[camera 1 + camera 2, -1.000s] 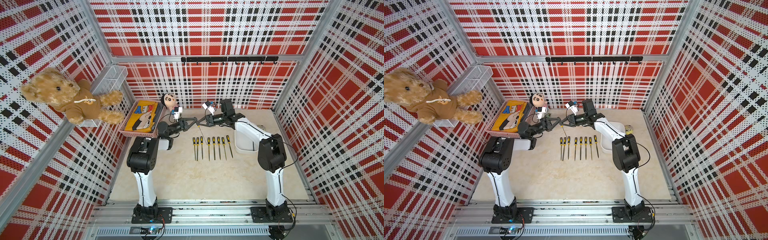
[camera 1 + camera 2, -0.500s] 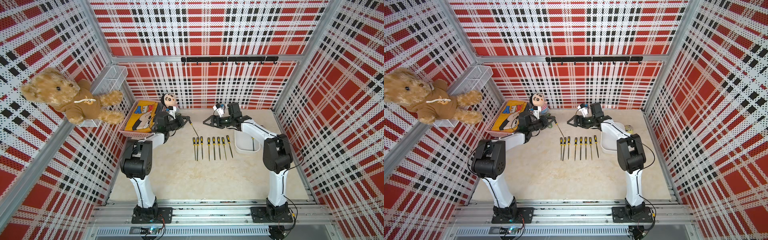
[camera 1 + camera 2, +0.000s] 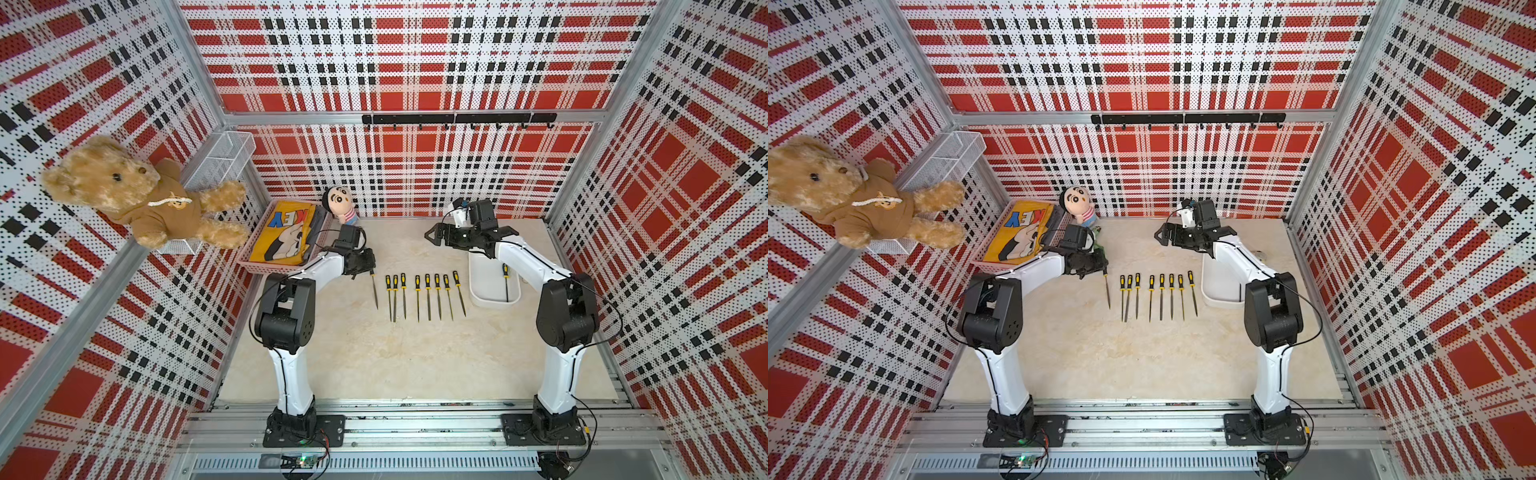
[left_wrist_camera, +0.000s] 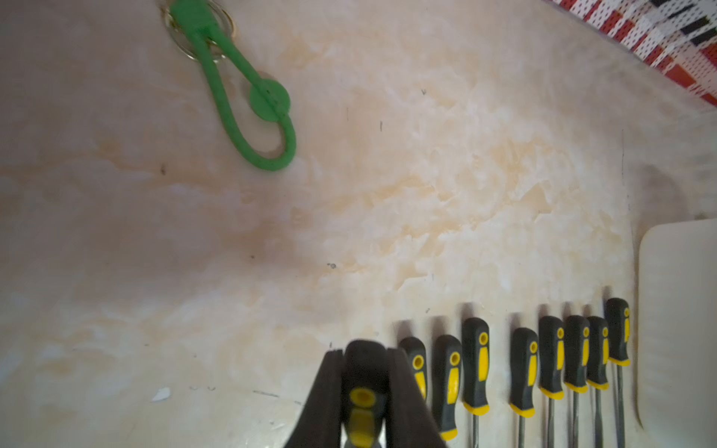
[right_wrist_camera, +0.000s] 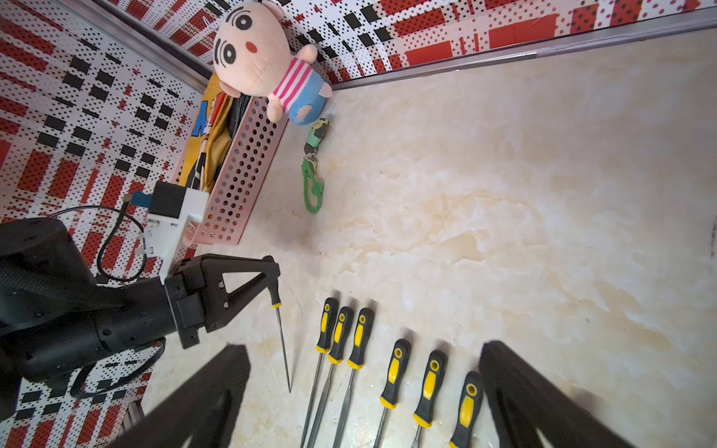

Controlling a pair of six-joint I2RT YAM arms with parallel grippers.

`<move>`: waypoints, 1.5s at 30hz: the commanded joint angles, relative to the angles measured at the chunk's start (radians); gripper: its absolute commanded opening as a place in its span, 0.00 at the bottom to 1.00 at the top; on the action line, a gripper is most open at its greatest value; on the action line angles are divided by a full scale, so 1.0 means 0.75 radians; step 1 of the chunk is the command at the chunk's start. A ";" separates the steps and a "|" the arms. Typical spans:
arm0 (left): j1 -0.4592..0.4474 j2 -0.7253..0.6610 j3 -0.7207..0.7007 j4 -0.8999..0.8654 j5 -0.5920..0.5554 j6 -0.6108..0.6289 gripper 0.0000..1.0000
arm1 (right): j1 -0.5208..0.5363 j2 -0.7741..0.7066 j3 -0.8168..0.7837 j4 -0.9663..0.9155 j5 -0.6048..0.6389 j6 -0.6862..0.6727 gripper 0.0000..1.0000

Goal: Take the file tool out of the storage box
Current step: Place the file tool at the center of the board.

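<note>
Left gripper [image 3: 367,266] clamps one file [image 3: 374,289] by its handle, left of the row of eight files [image 3: 428,295]; tip contact with the table is unclear. Right gripper [image 3: 432,237] gapes wide over the table, left of the storage box [image 3: 494,301], whose far end the arm partly hides; a file tool [image 3: 505,282] lies inside.

ten files [image 3: 427,281]; two plush toys [image 3: 124,195]; two baskets [image 5: 244,170]; one storage box [image 3: 486,291]; one keychain [image 5: 312,190]

The folded yellow cloth [image 3: 286,239] reads "KEY".

One black-yellow file tool [image 3: 506,284] lies inside the shallow white storage box [image 3: 484,286].
</note>
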 commanded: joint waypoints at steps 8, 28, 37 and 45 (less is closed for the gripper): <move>-0.095 0.160 0.039 -0.137 -0.042 0.044 0.00 | 0.005 0.001 -0.032 -0.072 0.032 -0.028 1.00; -0.090 0.163 -0.010 -0.138 -0.096 -0.005 0.19 | -0.015 -0.027 -0.068 -0.107 0.144 -0.036 0.99; -0.084 0.148 0.006 -0.138 -0.100 0.000 0.30 | -0.165 -0.107 -0.107 -0.281 0.496 0.001 0.49; -0.082 0.146 0.040 -0.142 -0.102 0.002 0.34 | -0.235 -0.022 -0.062 -0.529 0.757 -0.132 0.51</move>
